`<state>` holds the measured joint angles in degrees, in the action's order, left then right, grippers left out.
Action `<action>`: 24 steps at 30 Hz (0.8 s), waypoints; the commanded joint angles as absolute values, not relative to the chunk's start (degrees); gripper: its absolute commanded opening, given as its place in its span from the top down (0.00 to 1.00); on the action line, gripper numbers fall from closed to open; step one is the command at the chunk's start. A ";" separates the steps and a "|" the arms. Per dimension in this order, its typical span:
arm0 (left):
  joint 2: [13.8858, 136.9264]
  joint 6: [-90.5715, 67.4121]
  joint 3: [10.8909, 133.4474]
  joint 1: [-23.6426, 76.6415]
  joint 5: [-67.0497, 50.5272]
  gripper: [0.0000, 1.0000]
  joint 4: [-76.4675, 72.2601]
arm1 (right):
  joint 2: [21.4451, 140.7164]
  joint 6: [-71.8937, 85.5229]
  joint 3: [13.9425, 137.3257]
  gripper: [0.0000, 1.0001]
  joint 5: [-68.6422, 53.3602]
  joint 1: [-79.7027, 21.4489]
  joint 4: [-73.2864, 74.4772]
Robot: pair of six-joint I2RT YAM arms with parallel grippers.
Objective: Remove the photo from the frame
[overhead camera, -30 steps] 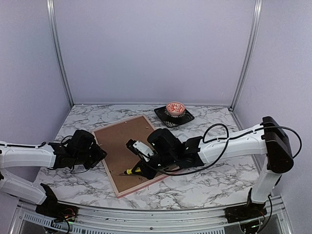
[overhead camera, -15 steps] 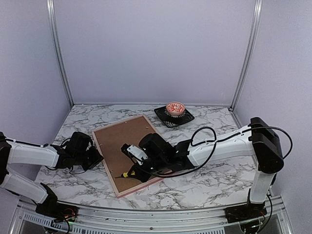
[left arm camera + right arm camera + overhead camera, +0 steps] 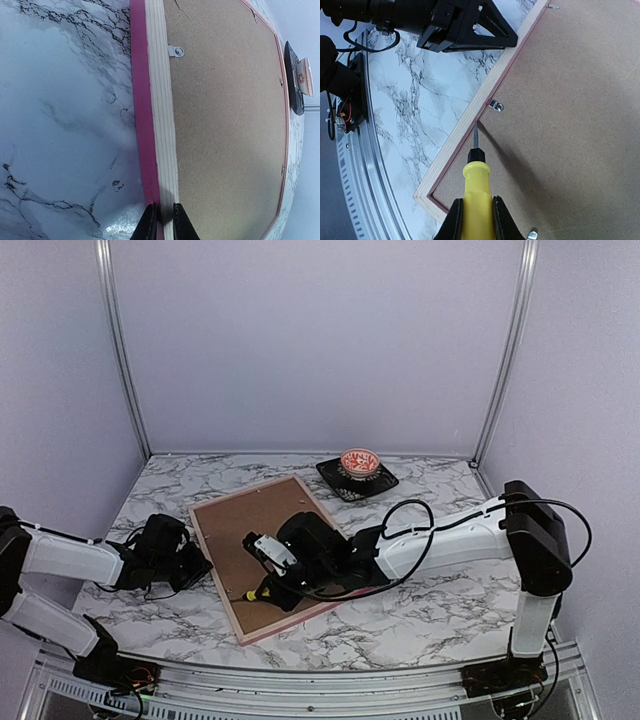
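The frame [image 3: 236, 615] lies face down on the marble table, its pink border and pale wood rim around the brown backing board [image 3: 250, 525]. The photo is hidden under the board. My left gripper [image 3: 196, 565] is at the frame's left rail; in the left wrist view the gripper [image 3: 163, 221] is closing on the frame's rim [image 3: 152, 125]. My right gripper [image 3: 272, 585] is over the board's near part, shut on a yellow-handled screwdriver [image 3: 477, 187]. The screwdriver's tip touches the seam between the backing board [image 3: 570, 100] and the left rail, just below a metal clip [image 3: 495, 105].
A patterned bowl [image 3: 359, 461] sits on a black square plate [image 3: 381, 483] at the back, beyond the frame's far corner. Another metal clip [image 3: 175, 51] sits on the left rail, and one more [image 3: 532, 233] on the near rail. The table's metal front edge [image 3: 300, 680] is near.
My right arm has carried the screwdriver left across the board toward the frame's left rail. My left gripper has stayed at that rail, lowering slightly.
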<state>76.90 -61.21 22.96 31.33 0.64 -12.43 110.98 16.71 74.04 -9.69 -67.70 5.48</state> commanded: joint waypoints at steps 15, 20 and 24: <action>78.14 -63.54 18.93 32.49 0.26 0.90 -8.34 | 119.65 21.25 85.76 1.00 4.08 -68.47 8.48; 77.30 -63.98 18.37 32.52 0.26 0.91 -8.24 | 117.69 21.98 82.89 1.00 4.90 -68.38 6.59; 76.94 -64.13 18.54 32.52 0.61 0.92 -7.22 | 116.28 21.96 81.34 1.00 3.48 -68.38 6.02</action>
